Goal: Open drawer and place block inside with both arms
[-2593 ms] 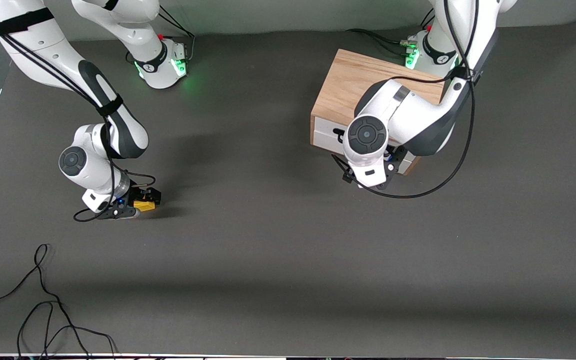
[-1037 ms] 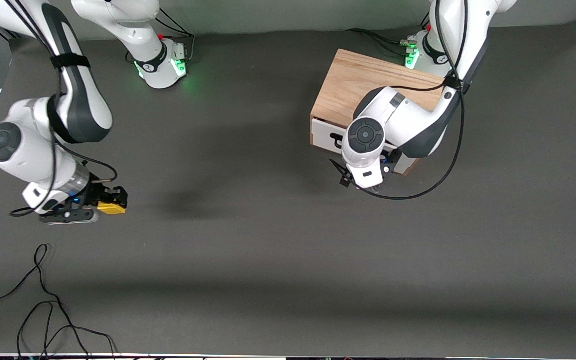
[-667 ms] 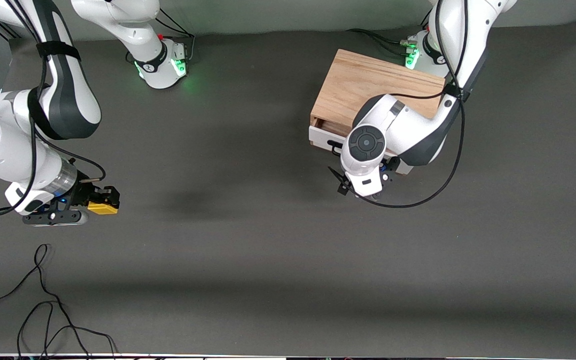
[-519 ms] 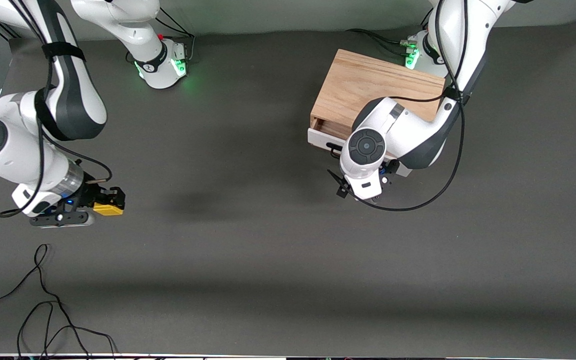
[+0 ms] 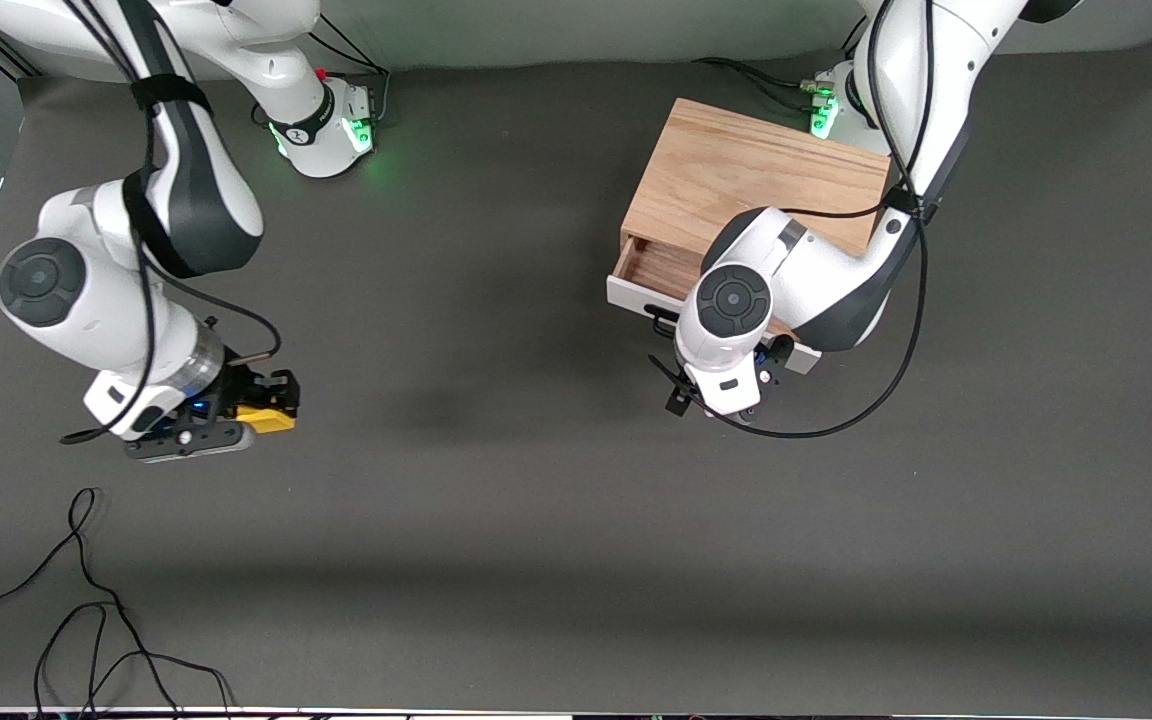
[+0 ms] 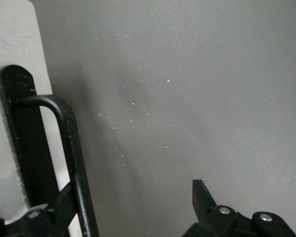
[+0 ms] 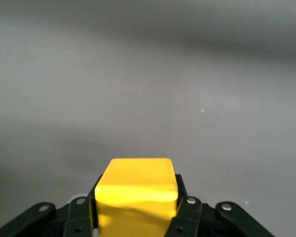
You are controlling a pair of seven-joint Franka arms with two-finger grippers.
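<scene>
The light oak box (image 5: 751, 175) stands by the left arm's base. Its drawer (image 5: 658, 266) is pulled partly out, showing a strip of wooden floor and the white front panel (image 5: 630, 296). My left gripper (image 6: 133, 205) is open at the black bar handle (image 6: 71, 143), with one finger (image 6: 64, 205) tucked between the bar and the panel (image 6: 15, 54) and the other finger (image 6: 201, 195) well clear. In the front view the left wrist (image 5: 726, 335) hides it. My right gripper (image 5: 258, 408) is shut on the yellow block (image 5: 266, 418), also in the right wrist view (image 7: 136, 190), above the mat at the right arm's end.
A loose black cable (image 5: 86, 600) lies on the mat near the front camera at the right arm's end. The left arm's cable (image 5: 866, 395) loops over the mat beside the box. The green-lit bases (image 5: 321, 130) stand along the table's robot edge.
The drawer has slid out toward the front camera with the left hand. The right arm lifted the block, swung toward its table end, then came back toward the middle.
</scene>
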